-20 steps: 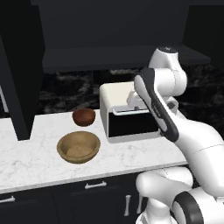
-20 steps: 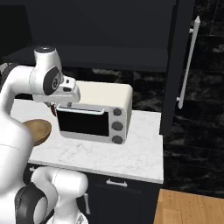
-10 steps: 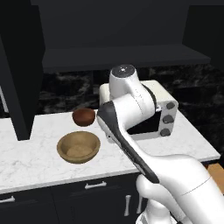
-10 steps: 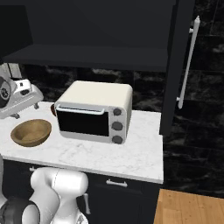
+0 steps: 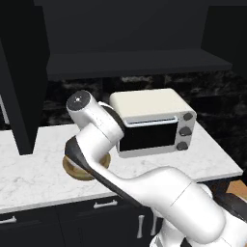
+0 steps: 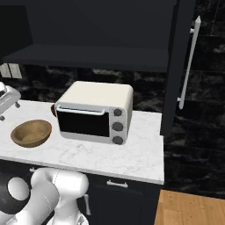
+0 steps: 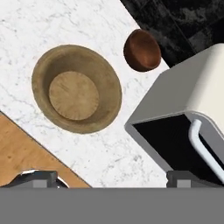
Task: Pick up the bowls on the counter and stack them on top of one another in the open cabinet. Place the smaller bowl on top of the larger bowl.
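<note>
Jaws [image 7: 107,179] spread wide and empty, hanging above the white marble desk [image 7: 57,26]. Below them, larger tan bowl [image 7: 77,88] resting upright on the desk, smaller reddish-brown bowl [image 7: 142,50] near it but apart, by the dark wall. Cream toaster oven [image 7: 188,113] just beside both bowls.

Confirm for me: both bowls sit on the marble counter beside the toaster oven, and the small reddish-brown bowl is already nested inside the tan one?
Not nested. In the hand view the reddish-brown bowl sits apart from the tan wooden bowl, which is empty. Both are on the marble counter beside the toaster oven.
</note>
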Available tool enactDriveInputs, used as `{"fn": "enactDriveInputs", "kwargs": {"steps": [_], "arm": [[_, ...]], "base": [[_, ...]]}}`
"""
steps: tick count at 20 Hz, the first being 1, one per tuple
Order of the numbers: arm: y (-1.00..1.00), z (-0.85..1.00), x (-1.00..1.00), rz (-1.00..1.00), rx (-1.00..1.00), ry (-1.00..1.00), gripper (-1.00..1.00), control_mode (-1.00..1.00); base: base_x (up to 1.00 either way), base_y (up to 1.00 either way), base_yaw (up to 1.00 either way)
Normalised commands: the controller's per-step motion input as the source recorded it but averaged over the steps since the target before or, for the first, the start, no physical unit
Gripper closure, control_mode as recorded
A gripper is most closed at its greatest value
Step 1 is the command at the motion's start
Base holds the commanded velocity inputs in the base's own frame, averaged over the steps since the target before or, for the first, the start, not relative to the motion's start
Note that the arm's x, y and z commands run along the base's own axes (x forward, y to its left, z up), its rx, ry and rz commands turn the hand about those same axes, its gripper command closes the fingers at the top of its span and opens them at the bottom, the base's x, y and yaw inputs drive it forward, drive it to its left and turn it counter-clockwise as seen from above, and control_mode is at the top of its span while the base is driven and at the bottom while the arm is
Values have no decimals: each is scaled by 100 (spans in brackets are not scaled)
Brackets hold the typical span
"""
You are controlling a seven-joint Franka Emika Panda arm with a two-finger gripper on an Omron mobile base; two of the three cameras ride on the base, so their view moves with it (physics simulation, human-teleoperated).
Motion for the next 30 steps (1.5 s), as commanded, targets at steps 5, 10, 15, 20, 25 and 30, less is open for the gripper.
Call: {"fn": "enactDriveInputs", "kwargs": {"steps": [5,10,15,20,25,30], "arm": [[64,-18,59,0,-1,-6,-100,-100],[-5,-58,58,0,0,-6,-100,-100],[-16,-33,58,0,0,-5,-100,-100],[0,-15,51,0,0,-3,-100,-100],[0,-16,31,0,-1,-1,-100,-100],[0,-3,44,0,0,2,-100,-100]], "base": [[0,0,0],[0,0,0],[0,0,0],[0,0,0],[0,0,0],[0,0,0]]}}
